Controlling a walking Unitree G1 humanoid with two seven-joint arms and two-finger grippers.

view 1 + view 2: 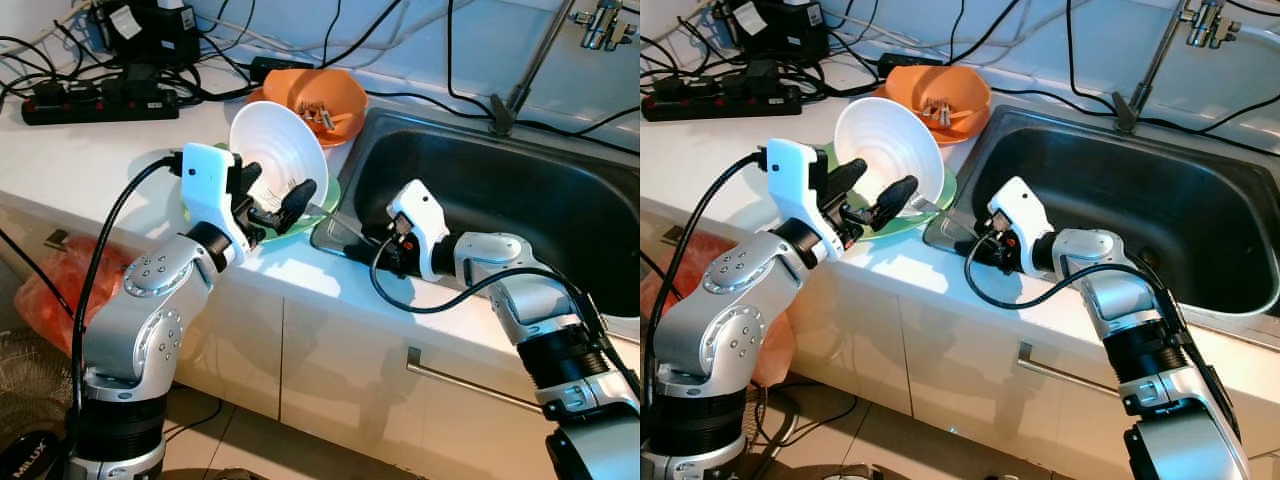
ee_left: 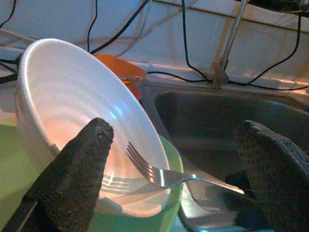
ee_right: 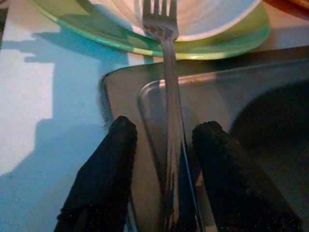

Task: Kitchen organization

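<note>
Where the white cabinet fronts (image 1: 330, 360) meet the counter (image 1: 90, 150), we see both silver arms bent at the elbow and reaching in toward the same spot by the sink's near-left corner. The L arm rises from low on the left, forearm angled up and in, wrist cocked over the counter edge. The R arm comes from lower right, forearm lying along the front rim of the sink (image 1: 560, 215), wrist pointing left.

The right gripper (image 3: 166, 159) sits at the sink corner; its wrist view shows the fingers spread a little w/ the handle of a fork (image 3: 166, 96) running between them. We can't tell whether they actually touch the handle. The tines reach over the rim of a green plate (image 3: 96, 36) toward a white bowl (image 1: 278, 150).

The left gripper (image 1: 272, 198) is spread wide, fingers in front of the bowl's open mouth w/o visibly clamping it. The bowl stands tilted on the plate, mouth facing the robot.

The L wrist view adds the fork's curved tines in the air in front of the bowl's inside.

Farther back: an orange bowl (image 1: 318, 100) holding small items, then a black power strip (image 1: 95, 100) and cables by the wall, and a tap (image 1: 605, 22) at far right.
</note>
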